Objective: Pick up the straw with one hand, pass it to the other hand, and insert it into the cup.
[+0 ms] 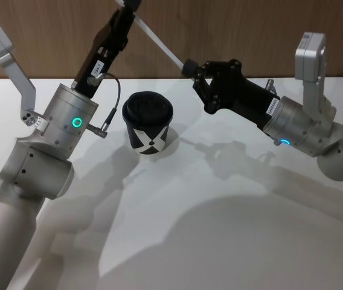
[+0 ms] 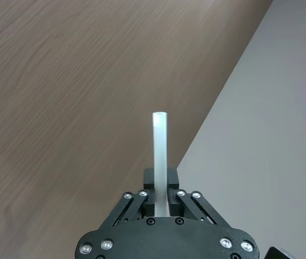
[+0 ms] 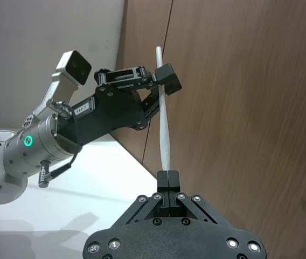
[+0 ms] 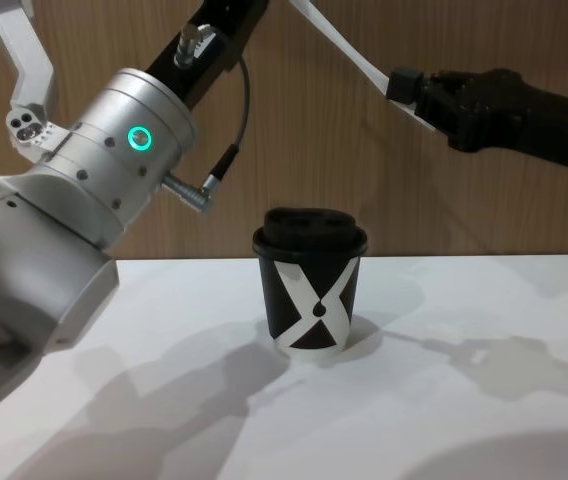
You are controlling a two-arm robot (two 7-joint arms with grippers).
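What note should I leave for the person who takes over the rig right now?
Left gripper: shut on the straw near its upper end, high in the air.
Right gripper: shut on the straw's lower end.
Cup: upright on the table, lid on, nothing in it.
Done: straw is off the table, both grippers hold it.
To do: right gripper releases, left gripper inserts the straw into the cup.

Around the cup I have bare table from three to nine o'clock. At twelve, overhead, the straw bridges the left gripper and right gripper, both clamping it; wall behind.
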